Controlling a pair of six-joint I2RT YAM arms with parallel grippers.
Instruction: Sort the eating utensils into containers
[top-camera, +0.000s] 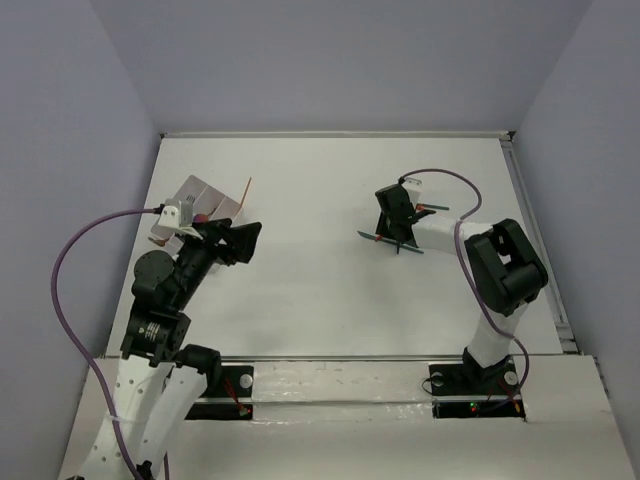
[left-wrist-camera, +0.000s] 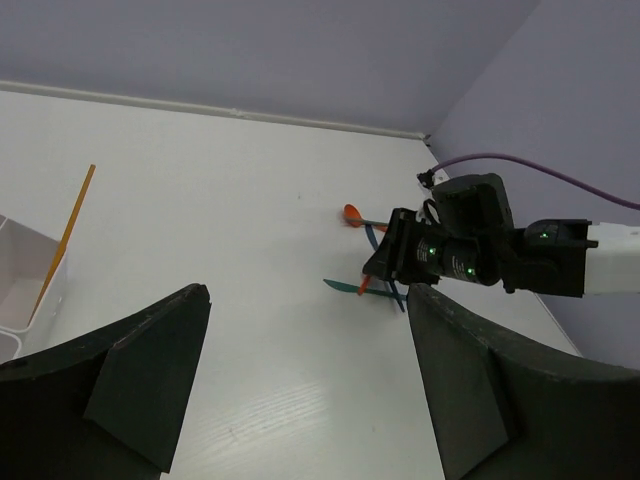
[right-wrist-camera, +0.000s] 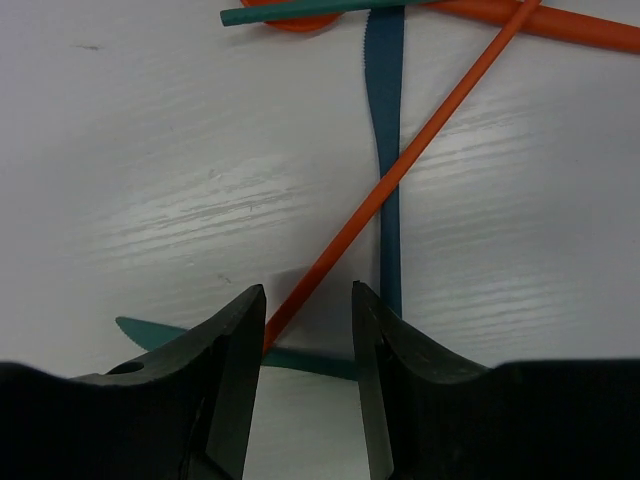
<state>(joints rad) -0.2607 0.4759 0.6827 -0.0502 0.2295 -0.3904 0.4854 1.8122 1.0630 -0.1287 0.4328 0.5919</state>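
Top view: tray (top-camera: 205, 200) sits far left on table (top-camera: 320, 300), half hidden by L wrist cam (top-camera: 178, 213), so compartments can't be counted; a thin orange leaning stick (top-camera: 247, 190) stands at its right edge. L gripper (top-camera: 243, 240) is just beside tray, fingers spread wide. R gripper (top-camera: 393, 228) hangs over utensil pile (top-camera: 388, 241) mid-right and covers most of it; only teal and orange ends show. L wrist view: tray cut off to one white corner; pile is small, an orange spoon (left-wrist-camera: 351, 212) plus crossed teal pieces. R wrist view: fingers (right-wrist-camera: 235, 370) slightly apart, nothing pinched; orange stick (right-wrist-camera: 400, 170) runs into the gap, crossing serrated teal knife (right-wrist-camera: 385, 120); spoon cut off at top; teal piece (right-wrist-camera: 150, 330) partly behind fingers
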